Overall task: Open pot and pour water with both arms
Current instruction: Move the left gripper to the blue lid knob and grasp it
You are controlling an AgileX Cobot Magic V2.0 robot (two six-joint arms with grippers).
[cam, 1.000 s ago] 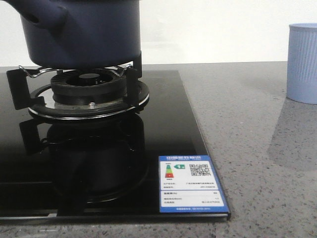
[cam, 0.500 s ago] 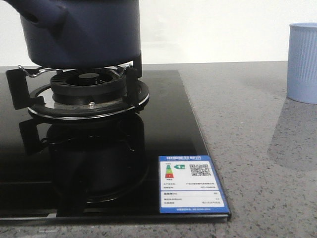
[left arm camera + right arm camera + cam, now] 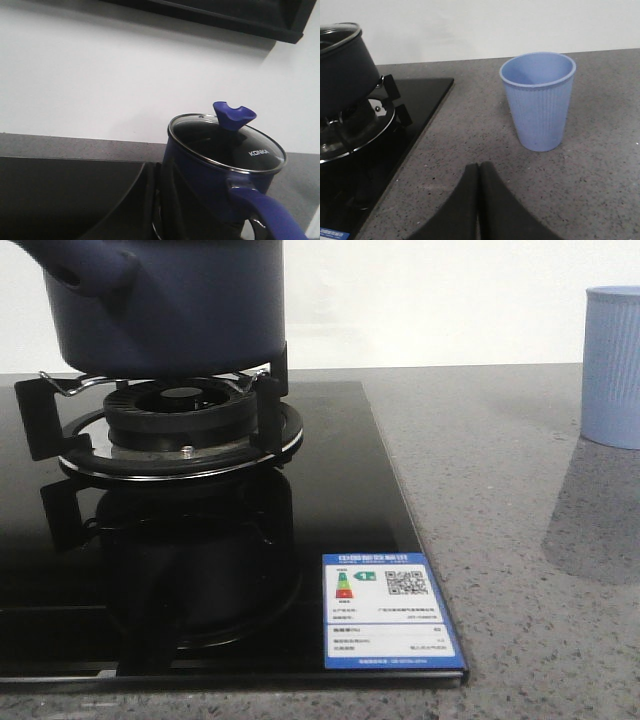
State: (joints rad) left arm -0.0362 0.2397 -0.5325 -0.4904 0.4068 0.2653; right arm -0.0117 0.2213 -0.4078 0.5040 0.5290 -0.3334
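Pot point(image 3: 165, 305) sits on burner, lid on; cup off to the right on counter.

Dark navy pot rests on the black grate point(image 3: 150, 410) of the gas burner point(image 3: 180, 405), toward the right end of the black glass cooktop point(image 3: 330, 500). Glass lid point(image 3: 227, 142) w/ metal rim is closed on it, blue knob point(image 3: 233, 115) on top, "KONKA" printed on the glass; stubby handle point(image 3: 267, 212) sticks out toward left wrist cam. Energy label sticker point(image 3: 388, 611) at cooktop's near right corner. Light blue ribbed cup point(image 3: 538, 100) stands upright on the grey speckled counter point(image 3: 500, 470), well apart from pot, to the right of cooktop; looks empty from right wrist cam. Right gripper point(image 3: 478, 172): black fingers pressed together, holding nothing, over the counter near the cup. Left gripper: black fingers pressed together too.
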